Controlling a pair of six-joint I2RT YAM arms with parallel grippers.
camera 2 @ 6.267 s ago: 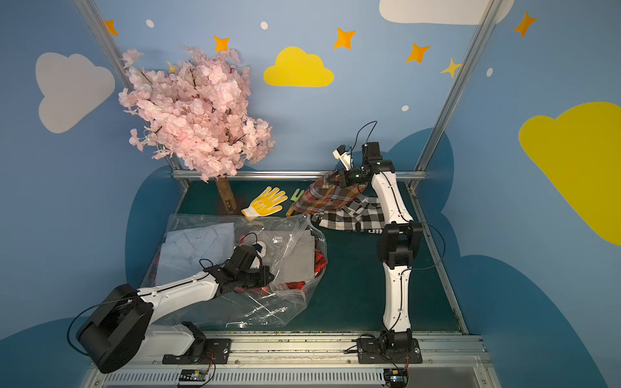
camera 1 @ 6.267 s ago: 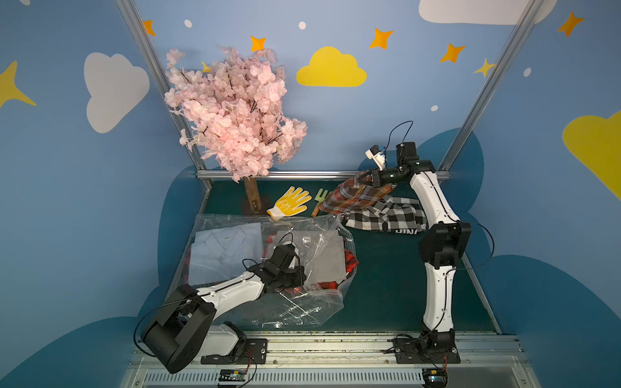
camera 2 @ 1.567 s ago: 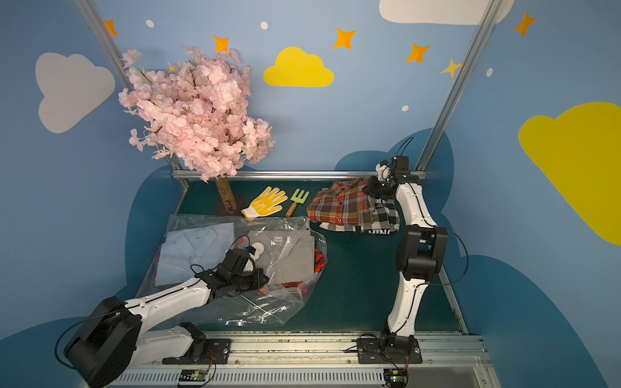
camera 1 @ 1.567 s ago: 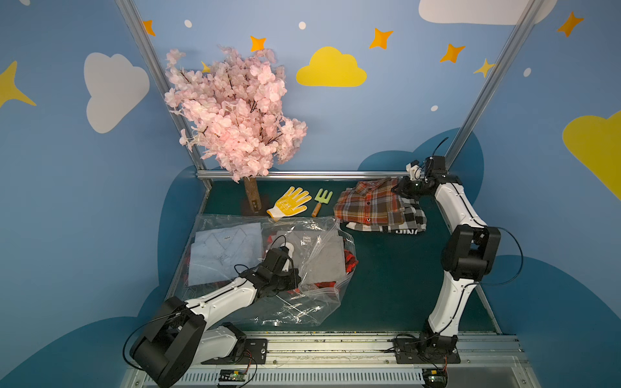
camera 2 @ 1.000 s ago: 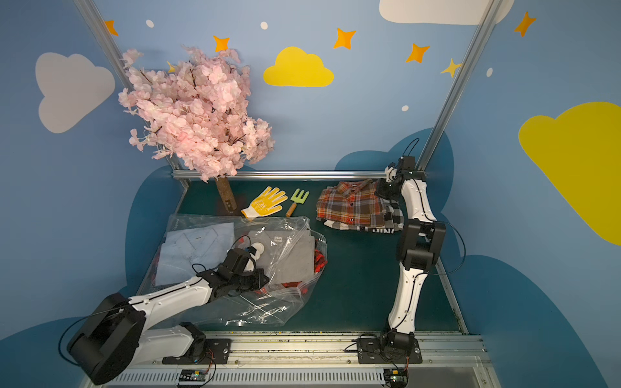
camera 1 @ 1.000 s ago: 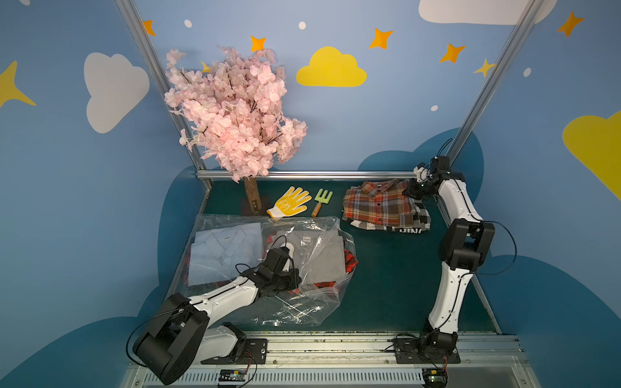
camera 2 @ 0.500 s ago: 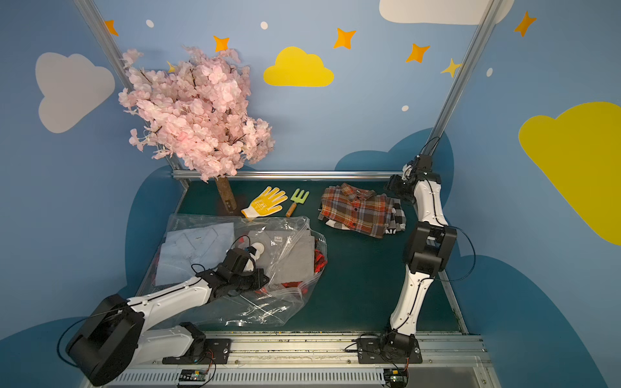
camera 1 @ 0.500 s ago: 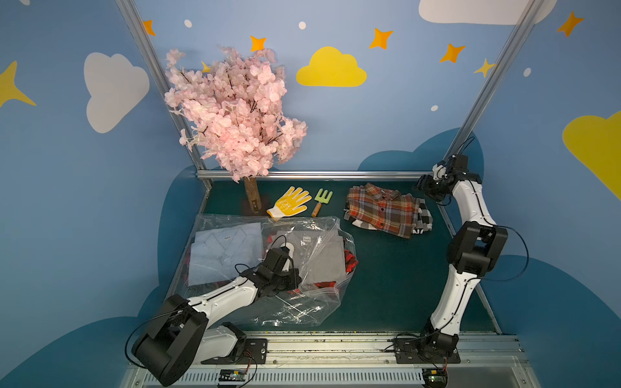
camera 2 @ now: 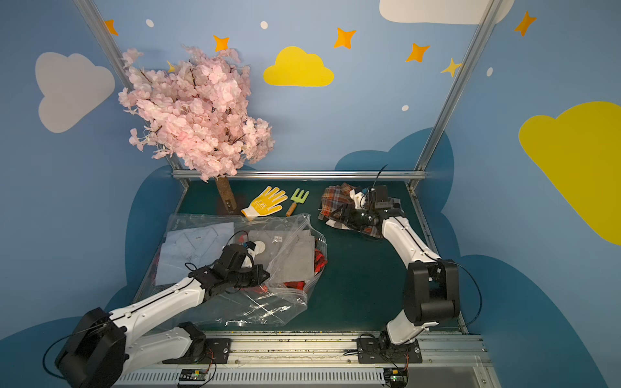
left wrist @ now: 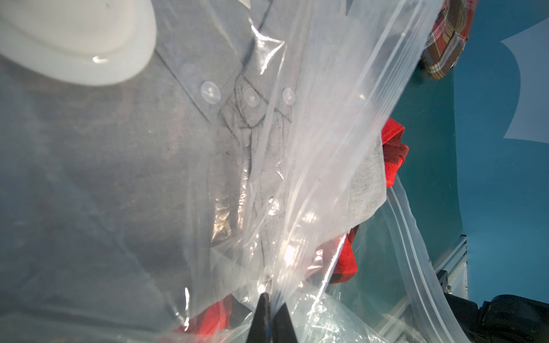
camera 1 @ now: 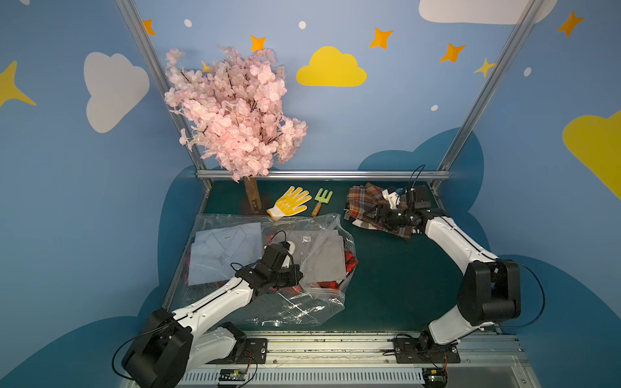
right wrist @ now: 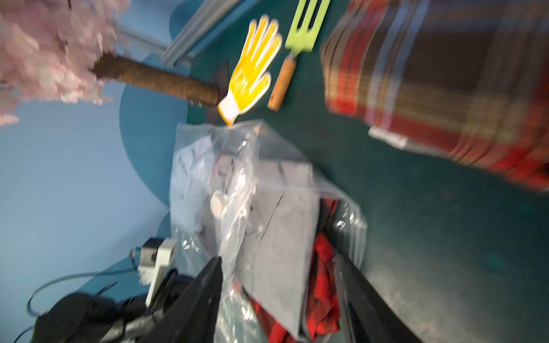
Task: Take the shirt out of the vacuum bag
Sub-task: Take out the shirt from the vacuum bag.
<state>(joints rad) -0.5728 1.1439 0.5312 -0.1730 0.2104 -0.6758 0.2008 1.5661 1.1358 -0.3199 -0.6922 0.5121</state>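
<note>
The vacuum bag (camera 1: 302, 309), clear and crinkled, lies flat along the desk's left edge, its mouth open toward the middle and its white valve disc (camera 1: 291, 247) facing up. Inside lie a grey shirt (camera 1: 327, 258), a pale blue shirt (camera 1: 225, 255) and a red checked shirt (camera 1: 351, 265). My left end effector (left wrist: 270, 314) pinches the bag's film. A brown plaid shirt (camera 1: 364, 205) lies folded outside the bag, by the far right corner.
</note>
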